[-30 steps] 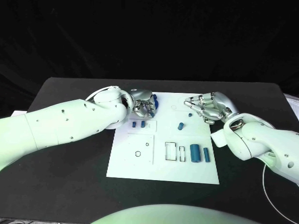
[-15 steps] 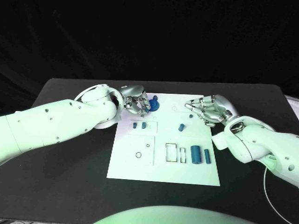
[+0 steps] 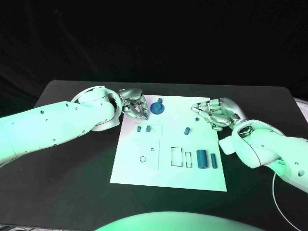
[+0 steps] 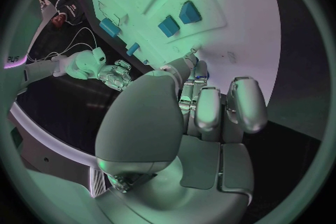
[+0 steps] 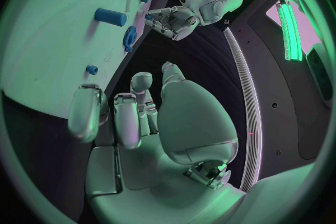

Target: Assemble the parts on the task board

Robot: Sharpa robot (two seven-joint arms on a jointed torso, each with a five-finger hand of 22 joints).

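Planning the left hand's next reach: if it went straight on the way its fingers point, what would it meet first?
Probably the blue gear on the task board, just ahead of the left hand; depth is unclear.

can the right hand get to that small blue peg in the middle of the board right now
Probably yes. The right hand hovers over the board's far right edge holding nothing, and the small blue peg lies just beside it with bare board between them.

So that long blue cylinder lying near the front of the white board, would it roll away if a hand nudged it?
Probably. The long blue cylinder lies on its side on the flat task board, so a sideways nudge could roll it. It looks rigid and small, likely light, and its smooth surface may slip in a grasp.
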